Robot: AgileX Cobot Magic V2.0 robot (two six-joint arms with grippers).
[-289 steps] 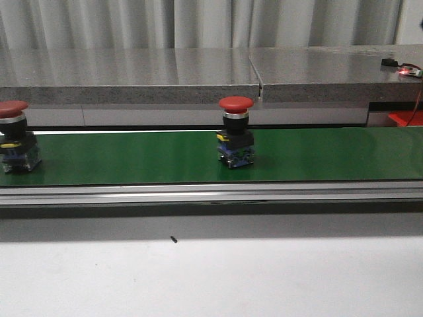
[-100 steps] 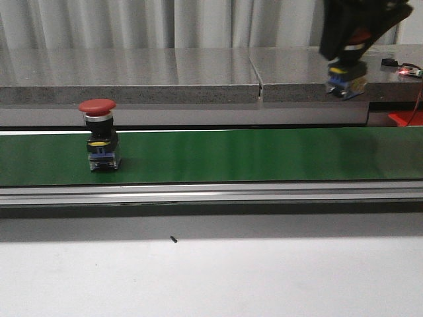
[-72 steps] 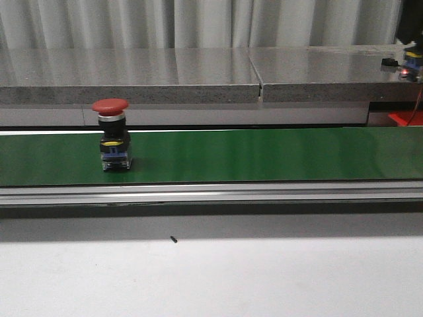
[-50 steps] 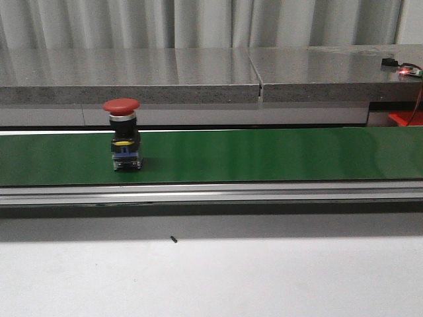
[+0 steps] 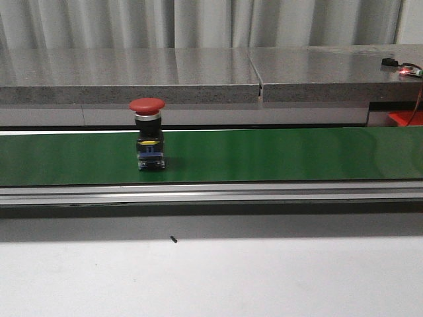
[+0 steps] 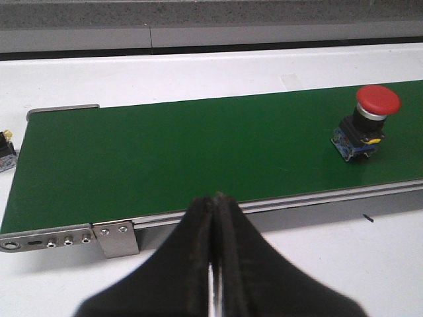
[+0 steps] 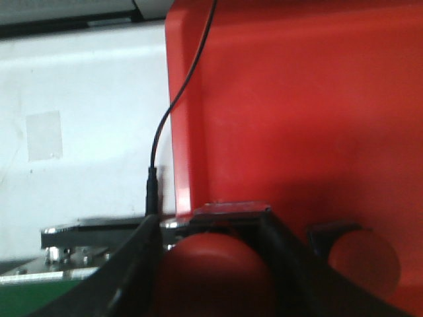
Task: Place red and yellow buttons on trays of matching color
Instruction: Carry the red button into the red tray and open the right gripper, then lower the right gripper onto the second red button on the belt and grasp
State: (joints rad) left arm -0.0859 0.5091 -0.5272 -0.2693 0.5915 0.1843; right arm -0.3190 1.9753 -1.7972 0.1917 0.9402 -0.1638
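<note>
Two tools: left clenched empty, right grasping a domed red button.

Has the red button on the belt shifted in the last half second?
Yes. The red button has ridden rightward along the green belt, closer to the granite ledge's seam.

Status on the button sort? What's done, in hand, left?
Done: one red button seems to lie in the red tray, though that view is tight. In hand: the right tool grips another red button by that tray. Left: a red button stands on the green conveyor belt; the left tool is shut, empty. No yellow button or tray visible.
</note>
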